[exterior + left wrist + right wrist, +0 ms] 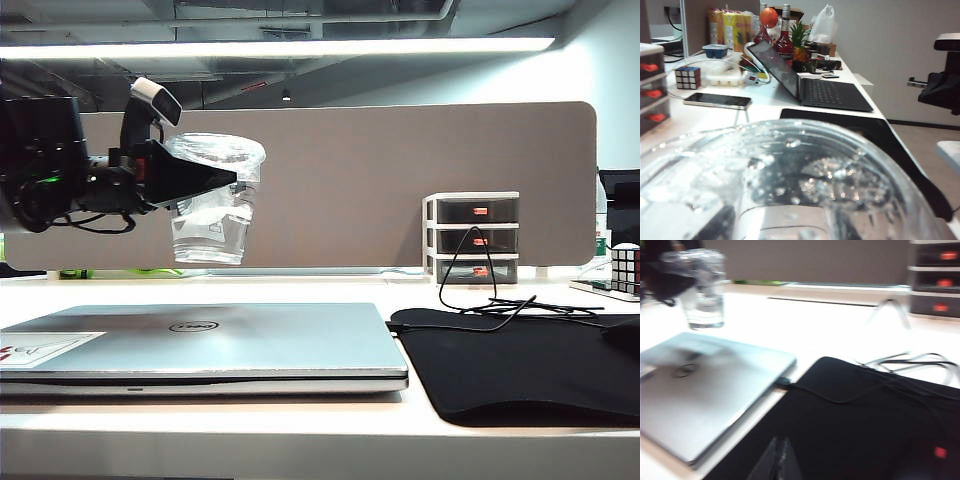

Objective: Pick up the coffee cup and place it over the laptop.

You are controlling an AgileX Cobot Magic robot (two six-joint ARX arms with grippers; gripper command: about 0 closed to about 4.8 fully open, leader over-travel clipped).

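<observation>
Clear coffee cup in left gripper

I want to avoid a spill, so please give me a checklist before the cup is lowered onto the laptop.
1. Left tool shut on the coffee cup, held in the air: ok.
2. Cup upright: ok, slight tilt.
3. Cup above the laptop: ok in the exterior view; depth cannot tell.
4. Laptop lid closed, bare apart from a sticker: ok.
5. Cable lies over the black mat, one end at the laptop's edge, off the lid: ok.
6. Right tool low above the mat, away from the cup: ok; shut.
</observation>
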